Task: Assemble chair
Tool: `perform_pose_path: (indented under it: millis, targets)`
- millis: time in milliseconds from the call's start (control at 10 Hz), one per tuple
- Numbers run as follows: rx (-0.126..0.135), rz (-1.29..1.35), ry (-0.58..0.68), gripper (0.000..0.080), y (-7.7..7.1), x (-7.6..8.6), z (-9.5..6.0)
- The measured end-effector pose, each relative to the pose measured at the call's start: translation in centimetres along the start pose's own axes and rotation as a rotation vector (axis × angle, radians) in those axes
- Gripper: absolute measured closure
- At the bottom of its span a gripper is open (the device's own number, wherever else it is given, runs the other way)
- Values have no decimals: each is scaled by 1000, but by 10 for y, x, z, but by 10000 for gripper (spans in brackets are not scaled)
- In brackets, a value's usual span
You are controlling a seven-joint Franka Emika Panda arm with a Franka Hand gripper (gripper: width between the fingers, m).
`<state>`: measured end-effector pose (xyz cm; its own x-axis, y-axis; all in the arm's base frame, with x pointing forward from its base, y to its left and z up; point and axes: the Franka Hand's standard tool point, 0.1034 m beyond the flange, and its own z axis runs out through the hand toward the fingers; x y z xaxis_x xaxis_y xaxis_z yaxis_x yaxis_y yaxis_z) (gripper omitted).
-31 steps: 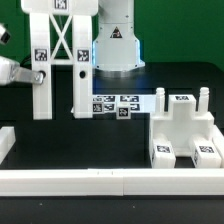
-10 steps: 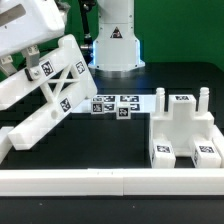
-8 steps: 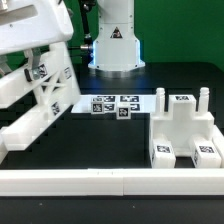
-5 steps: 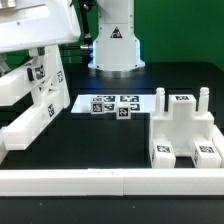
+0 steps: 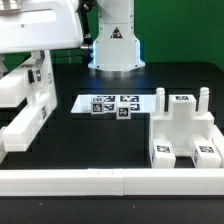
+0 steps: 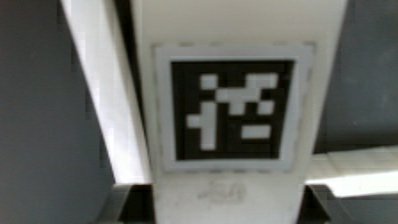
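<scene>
My gripper (image 5: 37, 68) is at the exterior view's far left, under the big white hand. It is shut on a white chair frame piece (image 5: 30, 112) with crossed bars and tags, held on its side, its legs about level and near the left rail. In the wrist view the piece (image 6: 222, 60) fills the picture with one tag facing me, and my gripper (image 6: 222, 196) has a dark fingertip (image 6: 146, 200) at each side of it. A second white chair piece (image 5: 182, 130), blocky with two upright pegs and tags, stands at the right.
The marker board (image 5: 112, 105) lies flat in the middle of the black table. White border rails run along the front (image 5: 110, 181) and the left. The robot's base (image 5: 116, 45) stands at the back.
The frame piece was upright three seconds ago. It has since tipped over and swung toward the exterior view's left with my gripper, ending lower and closer to the left rail.
</scene>
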<state>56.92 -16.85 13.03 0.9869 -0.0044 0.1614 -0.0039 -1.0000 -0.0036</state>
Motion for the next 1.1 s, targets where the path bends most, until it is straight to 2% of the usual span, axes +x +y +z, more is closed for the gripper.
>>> perform_pose_path:
  millis: [300,600,700,800,900,1100]
  targets:
    - [-1,-16,-4,512,-1,-1,3]
    - [-1,167,-28,512,-21,3,15]
    - [-46,220,-8,512,-35,9,19]
    - [-71,202,17,512,-47,9,23]
    - [-78,232,7,512,-57,7,26]
    - [-126,243,-2,512,-77,8,33]
